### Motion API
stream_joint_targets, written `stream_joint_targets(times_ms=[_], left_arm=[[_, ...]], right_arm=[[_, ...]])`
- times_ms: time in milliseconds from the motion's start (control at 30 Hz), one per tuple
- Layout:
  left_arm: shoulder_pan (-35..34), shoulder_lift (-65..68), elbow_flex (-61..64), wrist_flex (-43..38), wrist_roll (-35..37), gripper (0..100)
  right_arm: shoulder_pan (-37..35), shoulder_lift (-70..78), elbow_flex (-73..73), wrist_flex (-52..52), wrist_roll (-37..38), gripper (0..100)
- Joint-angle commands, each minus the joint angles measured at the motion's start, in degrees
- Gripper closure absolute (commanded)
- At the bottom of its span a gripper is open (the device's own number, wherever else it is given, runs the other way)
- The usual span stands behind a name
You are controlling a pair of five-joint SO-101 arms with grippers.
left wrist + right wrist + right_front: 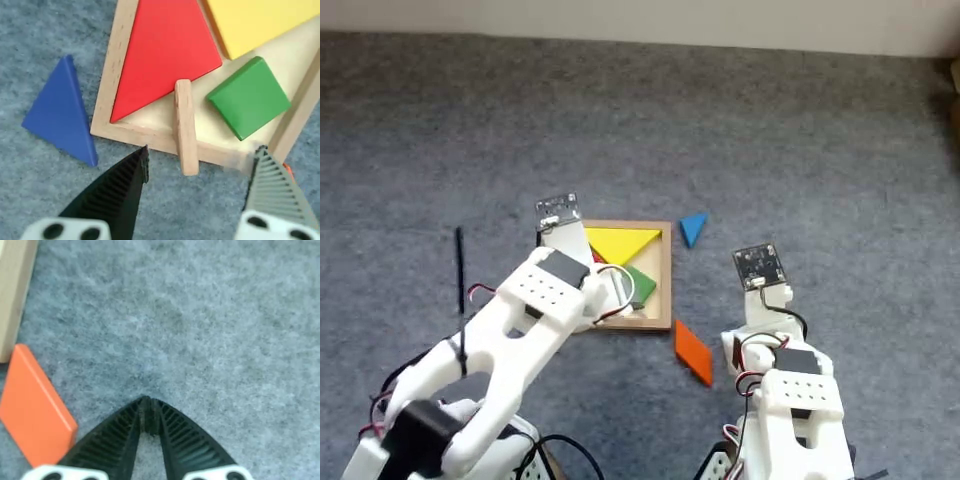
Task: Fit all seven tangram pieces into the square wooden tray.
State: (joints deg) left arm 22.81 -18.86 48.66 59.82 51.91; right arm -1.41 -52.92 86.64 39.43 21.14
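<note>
High view: a square wooden tray (pixel 666 275) lies on the grey felt-covered table (pixel 820 150). In the tray are a large yellow triangle (pixel 620 243), a green square block (pixel 642 285) and a large red triangle (pixel 165 55).

A plain wooden piece (pixel 185 127) stands on edge across the tray's rim, one end projecting past it.

The left arm (pixel 520 320) reaches over the tray. Its jaws are spread wide just outside the rim, on either side of the projecting end and gripping nothing.

A dark blue triangle (pixel 60 112) lies on the table just beside the tray, on the red triangle's side. A small light blue triangle (pixel 692 228) lies near the opposite corner.

An orange parallelogram (pixel 693 352) lies on the table near the tray. The right arm (pixel 800 400) has its jaws closed and empty, just beside the parallelogram.
</note>
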Motion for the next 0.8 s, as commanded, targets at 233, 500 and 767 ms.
stream_joint_targets(times_ms=[233, 500, 767], left_arm=[[-2.86, -11.21, 1.45, 3.87, 0.18, 66], [-5.49, -16.48, 1.8, -5.19, 0.44, 66], [-2.07, -8.22, 5.67, -17.49, 0.44, 66]], right_arm=[[1.54, -0.66, 0.31, -1.45, -0.09, 97.5], [1.54, -0.66, 0.31, -1.45, -0.09, 97.5], [1.54, -0.66, 0.31, -1.45, -0.09, 97.5]])
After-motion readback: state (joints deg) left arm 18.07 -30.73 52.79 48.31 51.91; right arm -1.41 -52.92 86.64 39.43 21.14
